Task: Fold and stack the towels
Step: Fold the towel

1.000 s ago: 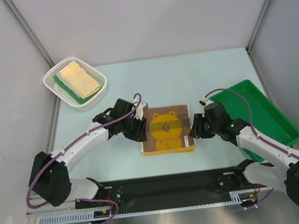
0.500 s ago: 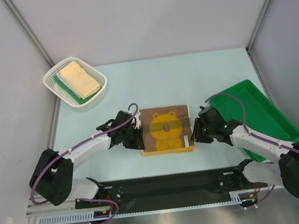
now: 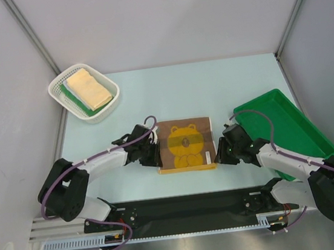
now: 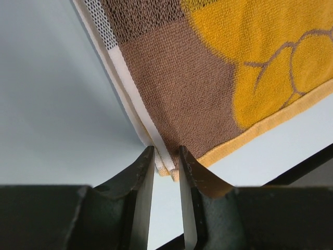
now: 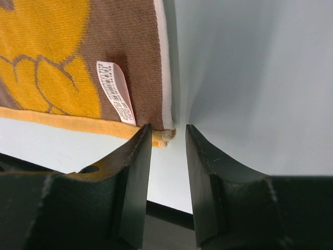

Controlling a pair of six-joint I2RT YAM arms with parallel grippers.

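A folded brown towel with a yellow bear lies flat on the table between the arms. It fills the upper right of the left wrist view and shows in the right wrist view, with a white barcode label. My left gripper is at the towel's near left corner, its jaws closing on that corner. My right gripper is at the near right corner. Its jaws are a little apart, and the corner sits between the tips, touching only the left finger.
A white basket at the back left holds a folded yellow towel on top of a green one. A green tray lies at the right. The black base rail runs just below the towel's near edge.
Both grippers have moved down along the towel's sides to its near corners and lowered to the table. The towel has not moved.
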